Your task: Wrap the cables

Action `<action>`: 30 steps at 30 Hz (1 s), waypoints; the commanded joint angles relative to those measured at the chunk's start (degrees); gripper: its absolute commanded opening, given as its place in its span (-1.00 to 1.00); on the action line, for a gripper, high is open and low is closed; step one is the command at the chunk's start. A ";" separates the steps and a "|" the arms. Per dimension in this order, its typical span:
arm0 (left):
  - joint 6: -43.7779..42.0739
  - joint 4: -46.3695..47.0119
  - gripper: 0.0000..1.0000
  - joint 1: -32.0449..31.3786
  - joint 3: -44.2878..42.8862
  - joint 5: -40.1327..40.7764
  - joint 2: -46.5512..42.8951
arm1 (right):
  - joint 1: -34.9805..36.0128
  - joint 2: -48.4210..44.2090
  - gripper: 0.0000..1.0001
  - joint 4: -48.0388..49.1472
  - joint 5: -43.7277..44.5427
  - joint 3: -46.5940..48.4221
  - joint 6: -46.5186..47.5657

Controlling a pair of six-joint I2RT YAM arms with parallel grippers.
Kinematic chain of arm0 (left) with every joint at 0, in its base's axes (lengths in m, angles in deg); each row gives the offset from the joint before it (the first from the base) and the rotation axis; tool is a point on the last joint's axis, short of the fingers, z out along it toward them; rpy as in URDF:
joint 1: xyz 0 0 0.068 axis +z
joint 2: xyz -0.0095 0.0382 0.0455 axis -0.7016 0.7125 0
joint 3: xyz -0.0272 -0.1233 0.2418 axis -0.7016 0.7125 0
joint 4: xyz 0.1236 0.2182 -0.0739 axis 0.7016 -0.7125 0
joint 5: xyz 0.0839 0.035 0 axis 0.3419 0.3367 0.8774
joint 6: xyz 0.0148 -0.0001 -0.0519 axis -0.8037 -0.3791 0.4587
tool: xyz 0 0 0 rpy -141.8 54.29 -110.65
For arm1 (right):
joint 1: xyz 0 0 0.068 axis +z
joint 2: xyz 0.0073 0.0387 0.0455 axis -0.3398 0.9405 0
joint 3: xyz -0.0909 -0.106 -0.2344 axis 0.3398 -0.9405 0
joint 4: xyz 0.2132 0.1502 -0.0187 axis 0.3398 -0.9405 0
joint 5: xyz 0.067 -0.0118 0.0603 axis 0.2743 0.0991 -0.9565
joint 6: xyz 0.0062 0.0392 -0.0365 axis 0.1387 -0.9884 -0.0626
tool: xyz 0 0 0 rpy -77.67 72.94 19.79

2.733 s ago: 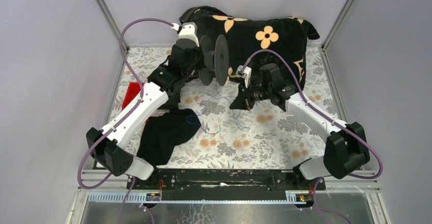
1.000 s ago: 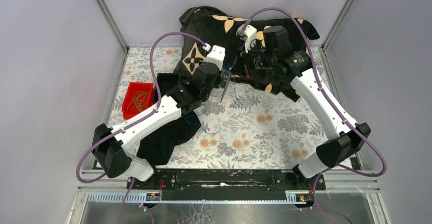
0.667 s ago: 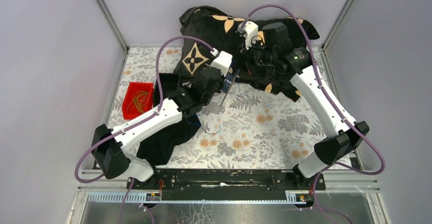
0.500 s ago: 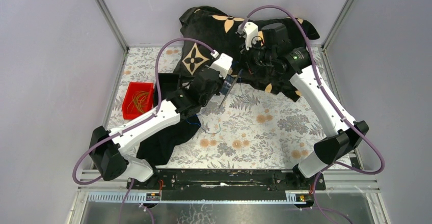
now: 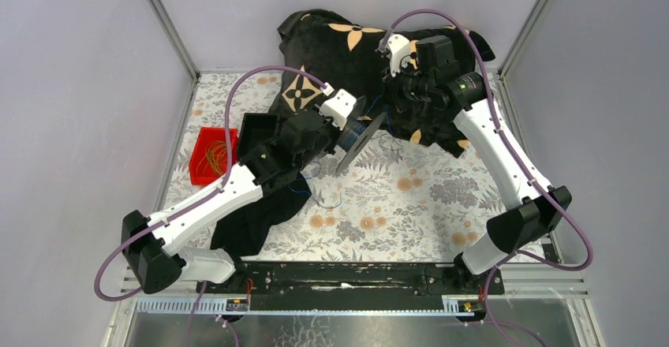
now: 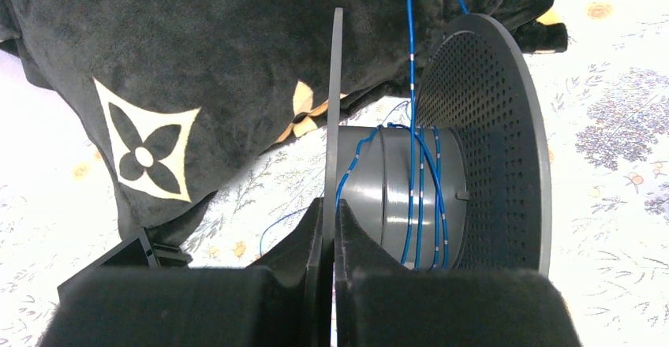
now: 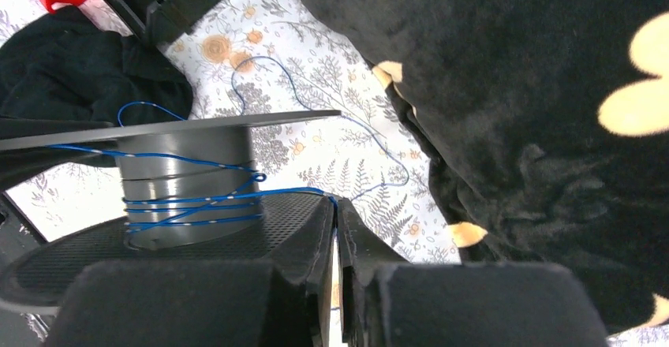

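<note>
Grips the black spool with the left end effector: fingers clamped on the edge of the thin solid flange, one finger on each face. Holds the spool in the air, tilted, above the floral-covered bench, at the centre of the top view and just in front of the black plush cushion with tan flower motifs. Shows, in the left wrist view, the grey hub at centre frame and the perforated flange to its right.

Carries several turns of the blue cable around the grey hub, between the two flanges. Leads one taut, straight run of the cable from the hub up to the top edge of the left wrist view. Pinches that cable with the right end effector: fingers drawn together to a narrow slit, cable entering at the tips, just beside the rim of the perforated flange. Places the right end effector at upper centre of the top view, over the cushion and just right of the spool.

Shows further cable slack in loose loops on the bench below the spool, near the black cloth at lower left. Locates a red tray of orange-yellow wire strands at the left edge of the bench, well apart from the spool.
</note>
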 commanded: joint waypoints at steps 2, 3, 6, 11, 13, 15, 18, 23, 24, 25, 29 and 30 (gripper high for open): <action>-0.71 4.72 -1.00 -0.19 0.21 -1.77 -2.72 | -2.88 0.19 -0.78 1.26 -1.47 -0.90 1.06; -0.50 4.64 -1.00 -0.20 0.17 -1.86 -2.85 | -3.29 0.28 -0.75 1.18 -1.72 -1.31 1.09; 0.11 4.30 -1.00 -0.12 -0.03 -1.90 -3.13 | -4.66 0.44 -0.64 1.40 -2.54 -3.03 1.15; 1.41 4.18 -1.00 0.81 -0.26 -2.36 -3.47 | -6.77 -0.14 -0.40 1.78 -4.41 -6.83 1.23; 1.97 4.08 -1.00 1.39 -0.76 -2.02 -3.37 | -7.79 -1.05 -0.29 2.27 -5.68 -9.41 1.45; 3.11 3.84 -1.00 2.08 -1.16 -2.39 -3.32 | -8.61 -2.28 -0.17 2.83 -7.01 -11.60 1.87; 4.64 2.91 -1.00 3.28 -1.74 -4.44 -3.12 | -8.99 -4.18 0.03 4.23 -7.94 -15.04 2.69; 6.44 1.28 -1.00 4.45 -2.69 -7.64 -2.60 | -9.45 -6.63 0.39 6.80 -8.87 -19.48 3.41; 6.81 1.07 -1.00 4.67 -2.86 -8.25 -2.68 | -9.70 -7.05 0.44 7.30 -9.02 -20.36 3.21; 7.05 0.82 -1.00 4.95 -3.01 -8.68 -2.73 | -9.98 -7.49 0.49 7.89 -9.20 -21.32 3.01; 7.85 -0.07 -1.00 5.87 -3.57 -9.42 -3.00 | -11.39 -9.10 0.62 10.84 -9.57 -24.84 1.93; 8.10 -0.25 -1.00 6.06 -3.66 -9.64 -3.08 | -11.79 -9.48 0.62 11.71 -9.72 -25.85 1.40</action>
